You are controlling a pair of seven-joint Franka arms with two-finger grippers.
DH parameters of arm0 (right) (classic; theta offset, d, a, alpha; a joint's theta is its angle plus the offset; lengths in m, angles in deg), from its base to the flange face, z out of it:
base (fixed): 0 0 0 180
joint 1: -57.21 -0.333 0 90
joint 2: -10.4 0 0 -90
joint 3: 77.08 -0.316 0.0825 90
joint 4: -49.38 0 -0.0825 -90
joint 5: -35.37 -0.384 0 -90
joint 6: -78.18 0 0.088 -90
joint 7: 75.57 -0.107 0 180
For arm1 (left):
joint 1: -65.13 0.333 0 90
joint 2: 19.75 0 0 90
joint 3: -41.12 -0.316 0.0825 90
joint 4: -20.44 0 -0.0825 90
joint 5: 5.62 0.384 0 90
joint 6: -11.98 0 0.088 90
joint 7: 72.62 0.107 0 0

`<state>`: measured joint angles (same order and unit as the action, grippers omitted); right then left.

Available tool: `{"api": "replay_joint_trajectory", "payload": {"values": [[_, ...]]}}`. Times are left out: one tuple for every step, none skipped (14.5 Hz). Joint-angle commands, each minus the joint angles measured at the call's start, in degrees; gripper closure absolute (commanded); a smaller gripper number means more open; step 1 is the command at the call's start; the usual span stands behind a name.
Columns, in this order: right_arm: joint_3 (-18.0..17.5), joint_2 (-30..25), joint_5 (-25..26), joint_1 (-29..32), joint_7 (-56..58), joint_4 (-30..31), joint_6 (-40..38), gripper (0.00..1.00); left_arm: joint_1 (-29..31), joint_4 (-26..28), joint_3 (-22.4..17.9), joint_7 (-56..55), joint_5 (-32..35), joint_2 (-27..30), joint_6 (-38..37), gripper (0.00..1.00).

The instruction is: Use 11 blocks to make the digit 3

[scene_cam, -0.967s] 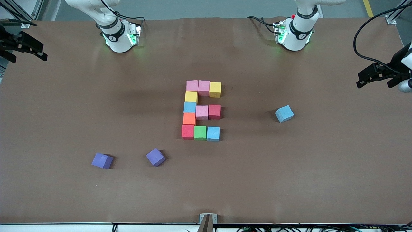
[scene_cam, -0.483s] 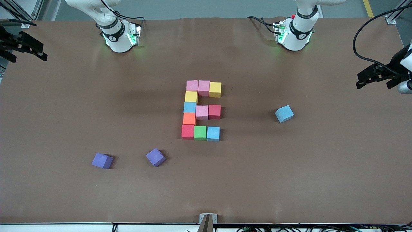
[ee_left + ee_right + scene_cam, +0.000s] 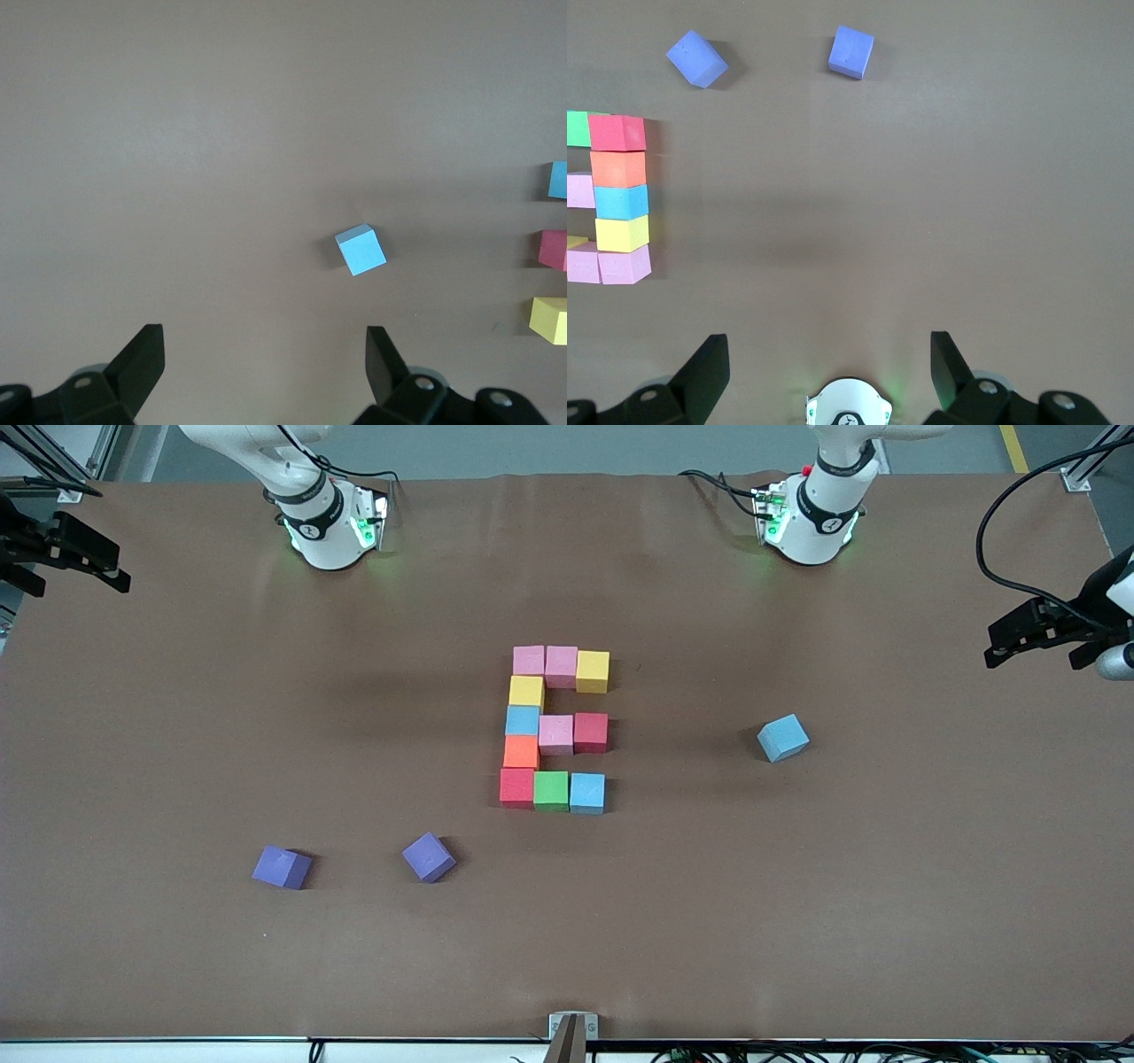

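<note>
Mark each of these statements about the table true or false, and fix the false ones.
1. The block figure is made of eleven touching blocks. True.
2. A loose light blue block lies apart from the figure, toward the left arm's end of the table. True.
3. The left end effector holds a block. False: it is open and empty.
4. The two purple blocks are part of the figure. False: they lie apart, nearer the front camera.
5. The green block sits between a red block and a light blue one. True.
6. The right end effector grips a purple block. False: it is open, empty.
</note>
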<state>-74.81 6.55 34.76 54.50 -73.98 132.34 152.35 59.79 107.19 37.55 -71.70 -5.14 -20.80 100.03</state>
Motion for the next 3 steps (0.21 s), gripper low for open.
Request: {"api": "replay_joint_trajectory", "payload": {"values": [[-0.07,-1.59,0.43,-0.19,0.43,1.59,0.27,0.00,0.07,-1.85,-0.12,0.75,-0.04,-0.79,-1.13,0.00],[-0.07,-1.59,0.43,-0.19,0.43,1.59,0.27,0.00,0.07,-1.85,-0.12,0.84,-0.04,-0.79,-1.13,0.00],[-0.07,-1.59,0.43,-0.19,0.43,1.59,0.27,0.00,0.07,-1.85,-0.12,0.75,-0.04,-0.79,-1.13,0.00]]}}
